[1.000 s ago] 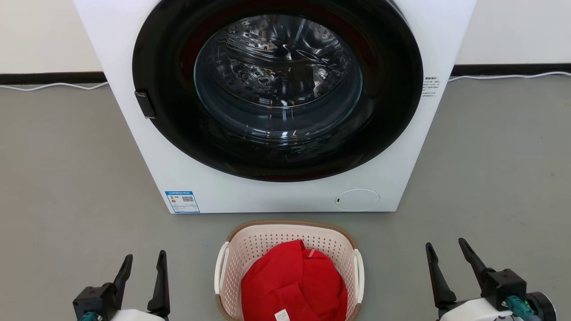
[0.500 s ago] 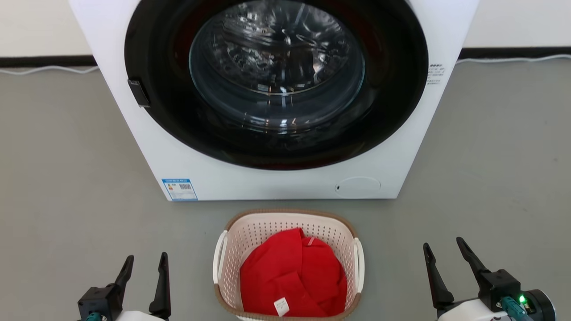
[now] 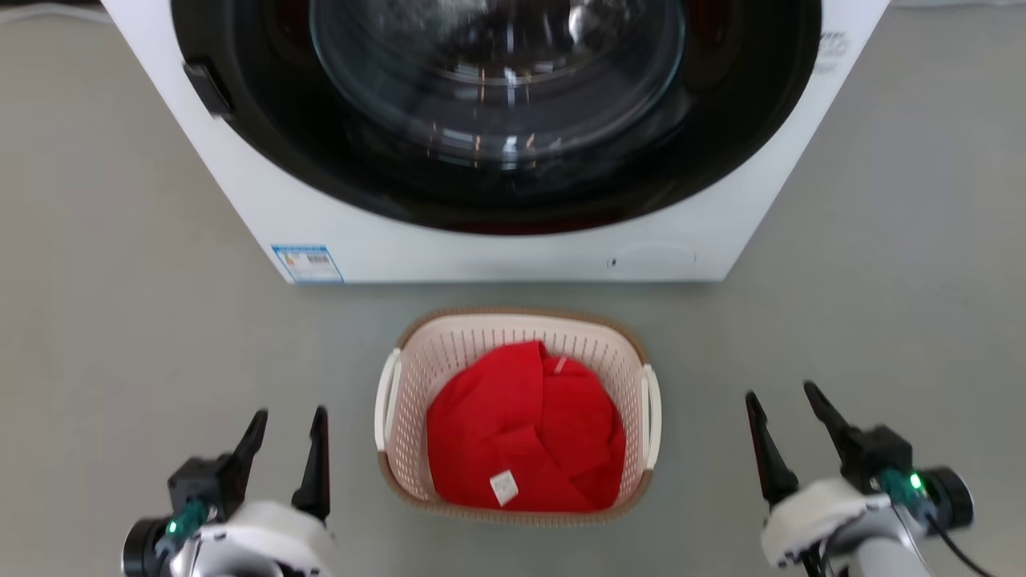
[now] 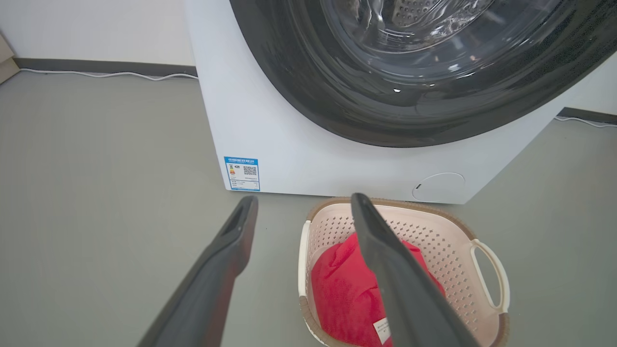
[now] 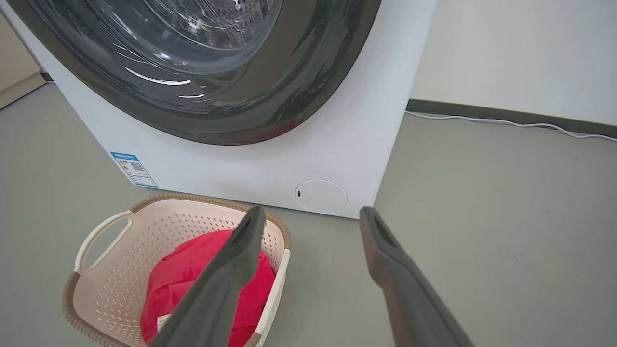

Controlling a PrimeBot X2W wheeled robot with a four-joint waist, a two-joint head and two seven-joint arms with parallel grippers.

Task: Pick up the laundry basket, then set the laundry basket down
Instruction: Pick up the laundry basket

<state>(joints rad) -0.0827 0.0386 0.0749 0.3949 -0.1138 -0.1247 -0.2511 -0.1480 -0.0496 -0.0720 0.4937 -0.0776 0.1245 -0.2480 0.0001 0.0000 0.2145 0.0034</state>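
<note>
**Laundry basket** point(image 3: 410, 433): cream-pink perforated plastic with a brown woven-look rim. It is standing upright on the grey floor point(image 3: 120, 320), just in front of the washer's lower front edge, with a narrow strip of floor showing between the two. One white handle point(image 3: 387, 397) is facing the left gripper and the other white handle point(image 3: 651, 417) is facing the right gripper. Neither gripper is touching it.

**Red garment** point(image 3: 525, 429): is lying bunched inside the basket and covering most of its bottom. A small white tag point(image 3: 503, 487) is showing near the basket's near wall.

**Washer** point(image 3: 497, 248): white front-loader that is standing on the floor behind the basket. Its dark round door is shut. A blue label point(image 3: 307, 263) is sitting at its lower left corner and a round hatch cover point(image 5: 321, 196) at its lower right.

**Left gripper** point(image 3: 290, 415): is hovering over bare floor off the basket's left side, apart from the handle. Its fingers are spread and are holding nothing. In the left wrist view the gripper point(image 4: 303, 198) is looking toward the basket point(image 4: 448, 250) and the washer point(image 4: 299, 149).

**Right gripper** point(image 3: 779, 391): is hovering over bare floor off the basket's right side, clear of it. Its fingers are parted and empty. In the right wrist view the gripper point(image 5: 311, 210) is looking across the basket point(image 5: 125, 270).

**White cable** point(image 5: 506, 122): is lying along the floor's far edge, by the wall.
</note>
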